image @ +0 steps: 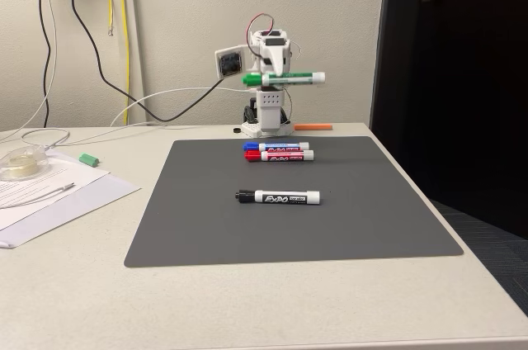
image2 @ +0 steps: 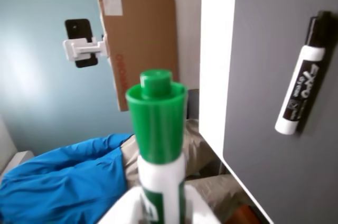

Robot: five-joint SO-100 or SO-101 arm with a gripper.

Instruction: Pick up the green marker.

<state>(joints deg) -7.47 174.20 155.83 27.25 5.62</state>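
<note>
Above the far edge of the table (image: 247, 300), fixed view, the gripper (image: 275, 74) is raised, clamped on the green marker (image: 285, 78). Marker held level, clear of the surface, green cap pointing left in this view, white barrel with green band running right. Fingers closed tight on the barrel around its middle. Arm (image: 268, 106) base sits at the table's far edge, just behind the far edge of the dark grey mat (image: 206, 226).

On the mat: blue marker (image: 275, 146) and red marker (image: 279, 155) lie side by side, touching or nearly so, near the mat's far edge, caps to the left. Black marker (image: 278, 197) lies alone near mat centre, cap left, well apart from the other two. Small orange piece (image: 313, 127) on the table beyond the mat's far right corner. Small green piece (image: 89, 158) on papers (image: 49, 193) near the table's left edge, tape roll (image: 21, 163) just beside.

Wrist view: green marker (image2: 156, 134) fills the lower centre, cap up, white finger parts (image2: 119, 211) pressing the barrel at the bottom edge. Black marker (image2: 303, 89) lies on the mat (image2: 264, 102) at right. Cardboard box (image2: 140, 34), a phone in a white clamp (image2: 80, 44) and blue fabric (image2: 58, 182) show beyond the table edge.
</note>
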